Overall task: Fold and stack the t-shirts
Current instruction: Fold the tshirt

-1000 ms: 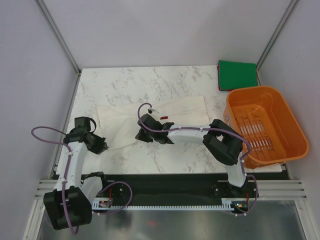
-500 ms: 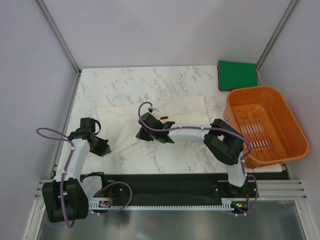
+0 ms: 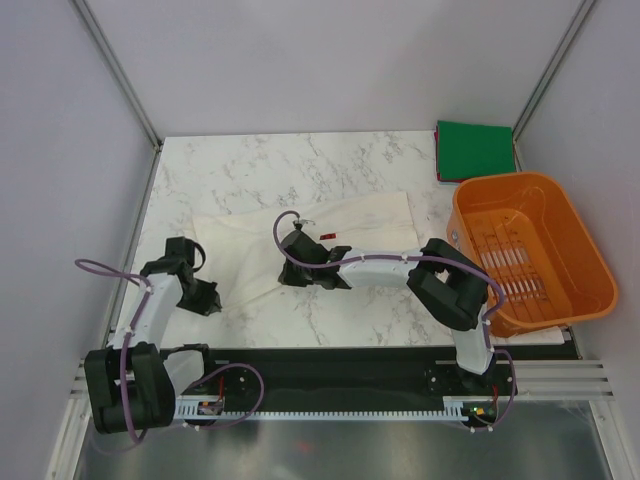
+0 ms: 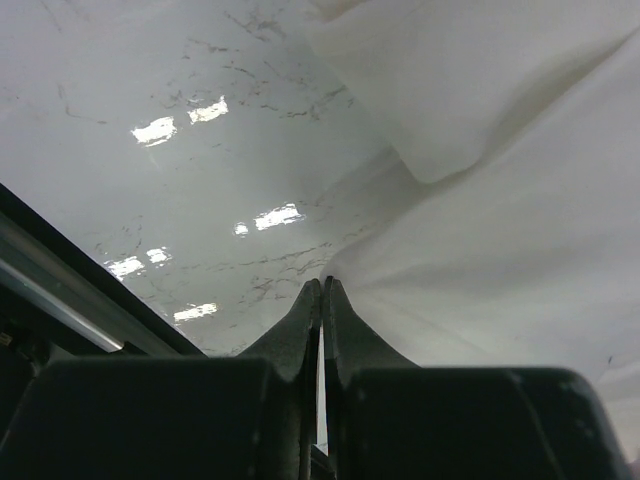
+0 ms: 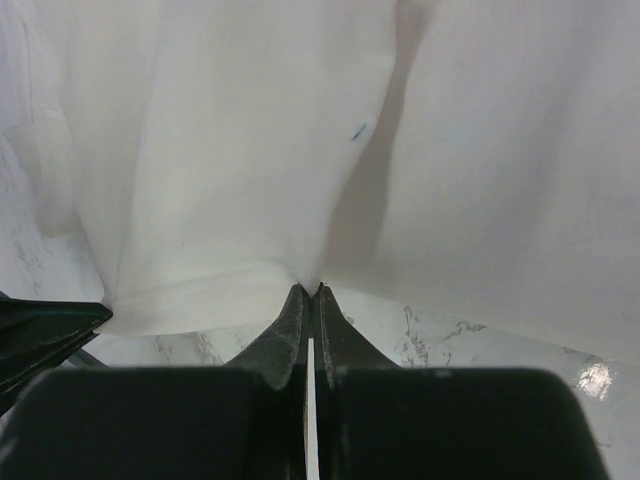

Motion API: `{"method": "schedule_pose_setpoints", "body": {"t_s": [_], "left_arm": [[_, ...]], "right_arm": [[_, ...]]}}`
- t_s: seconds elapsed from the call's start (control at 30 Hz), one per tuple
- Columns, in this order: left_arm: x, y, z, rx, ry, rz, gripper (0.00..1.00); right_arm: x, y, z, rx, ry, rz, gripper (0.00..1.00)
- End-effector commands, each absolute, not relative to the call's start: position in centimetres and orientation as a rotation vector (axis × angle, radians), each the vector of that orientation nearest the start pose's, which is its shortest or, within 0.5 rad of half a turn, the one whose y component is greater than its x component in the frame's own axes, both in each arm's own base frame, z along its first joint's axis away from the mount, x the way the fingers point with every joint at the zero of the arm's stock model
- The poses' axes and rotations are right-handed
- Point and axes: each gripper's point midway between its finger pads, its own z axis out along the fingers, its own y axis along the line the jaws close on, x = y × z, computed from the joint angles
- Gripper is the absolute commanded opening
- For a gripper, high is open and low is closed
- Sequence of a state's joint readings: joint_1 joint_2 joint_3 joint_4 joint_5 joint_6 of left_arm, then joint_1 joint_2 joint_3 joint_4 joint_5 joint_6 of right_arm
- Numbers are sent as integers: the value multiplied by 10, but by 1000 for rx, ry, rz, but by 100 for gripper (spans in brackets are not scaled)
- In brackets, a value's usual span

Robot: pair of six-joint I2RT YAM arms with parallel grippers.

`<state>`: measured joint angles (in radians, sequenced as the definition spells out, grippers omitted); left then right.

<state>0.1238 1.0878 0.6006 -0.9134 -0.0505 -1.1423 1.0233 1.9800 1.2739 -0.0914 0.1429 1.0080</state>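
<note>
A white t-shirt (image 3: 368, 216) lies spread across the middle of the marble table (image 3: 250, 165), with a bit of its red print (image 3: 328, 237) showing beside the right wrist. My left gripper (image 3: 207, 299) is shut on the shirt's near left corner, and the cloth (image 4: 520, 230) runs away from the closed tips (image 4: 322, 286). My right gripper (image 3: 288, 274) is shut on the shirt's near edge, where the fabric (image 5: 250, 150) bunches at its tips (image 5: 312, 291). A folded dark green t-shirt (image 3: 473, 149) sits at the far right corner.
An orange slatted basket (image 3: 571, 238) stands on the right side of the table, just beyond the right arm's elbow. Grey walls and metal posts close in the table at the back and sides. A black rail runs along the near edge.
My left gripper has drawn toward the near edge and slightly right, pulling the shirt corner with it. The right gripper has shifted a little to the right, still holding the cloth.
</note>
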Motion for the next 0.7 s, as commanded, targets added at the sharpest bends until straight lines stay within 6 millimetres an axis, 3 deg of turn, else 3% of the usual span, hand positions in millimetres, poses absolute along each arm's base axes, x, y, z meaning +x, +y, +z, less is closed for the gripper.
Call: {"method": "schedule_pose_setpoints", "body": {"t_s": [0.0,0.2,0.43,0.67], "left_arm": [[161,-5,31,-1853,2342,13,2],[162,-9,26,-1819,2377,24,2],[176,-15,37,-1756,2384,-12,2],[168,-16,25,-1785,2441,52,2]], "right_arm": [[263,441,58,-26,2470,769,0],[264,442,57,-44,2466,767,0],[265,450,70,-82,2446,804,0],[265,454,56,-83,2489,788,0]]}}
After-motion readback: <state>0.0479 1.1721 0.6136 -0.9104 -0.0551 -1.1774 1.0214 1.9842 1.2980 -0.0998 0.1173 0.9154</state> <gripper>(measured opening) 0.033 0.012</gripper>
